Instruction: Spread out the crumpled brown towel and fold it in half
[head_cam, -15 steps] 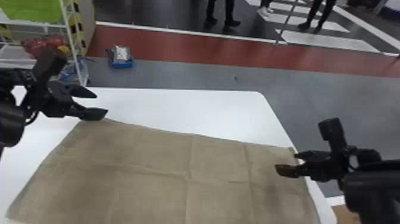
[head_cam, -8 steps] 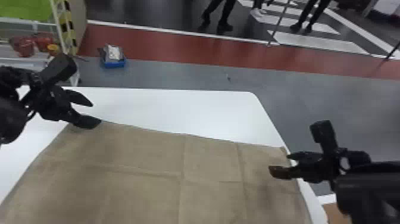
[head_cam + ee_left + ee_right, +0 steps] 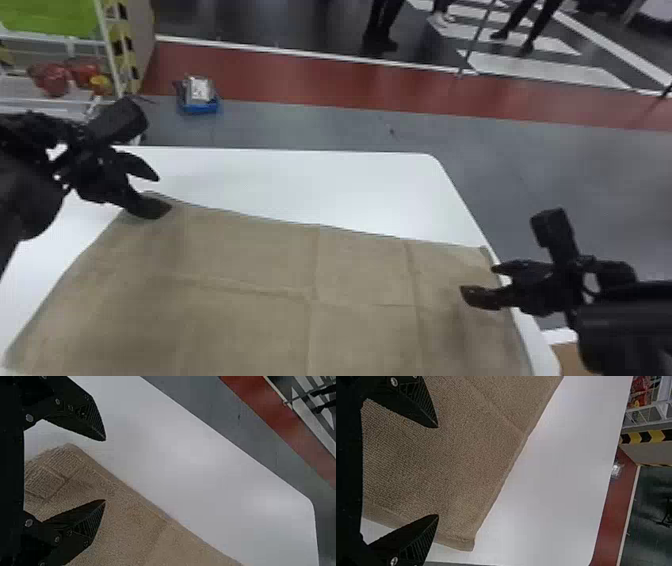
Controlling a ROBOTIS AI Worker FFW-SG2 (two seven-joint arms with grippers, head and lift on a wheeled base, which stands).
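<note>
towel (image 3: 240, 260): 1, flat
worktop (image 3: 320, 185): 1
my left tool (image 3: 164, 193): 1, fingers apart, pointing right, far left corner
my right tool (image 3: 477, 280): 1, fingers apart, pointing left, near right edge

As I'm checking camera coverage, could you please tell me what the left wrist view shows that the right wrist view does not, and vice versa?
Left wrist view: the open left end effector and the far left corner of the brown towel.
Right wrist view: the open right end effector, the towel's far right corner, a yellow-and-black striped edge and red items.
Both: towel, white table and red floor strip.
</note>
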